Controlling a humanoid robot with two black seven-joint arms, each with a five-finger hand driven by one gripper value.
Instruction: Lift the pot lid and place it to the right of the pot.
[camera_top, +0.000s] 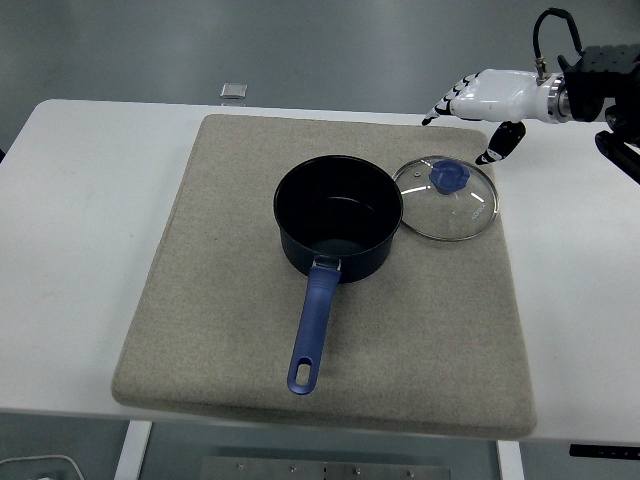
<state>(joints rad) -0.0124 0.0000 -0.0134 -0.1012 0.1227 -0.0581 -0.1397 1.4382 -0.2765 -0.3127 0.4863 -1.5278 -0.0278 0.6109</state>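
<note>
Right of the saucepan (339, 217) the glass lid (446, 197) lies touching it, my right hand (487, 100) released above, so I fear only a careless bump.

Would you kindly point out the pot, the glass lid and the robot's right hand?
pot (338, 205), head view, inner wall.
glass lid (449, 178), head view, blue knob.
right hand (492, 95), head view, white back.

this looks like a robotics lab or test bench, not a kitchen. a plain white table (90, 250) on metal legs stands over a bare grey floor (300, 45), with a beige mat (420, 330) laid out as a work surface and a cabled robot hand (478, 112) reaching in.
</note>
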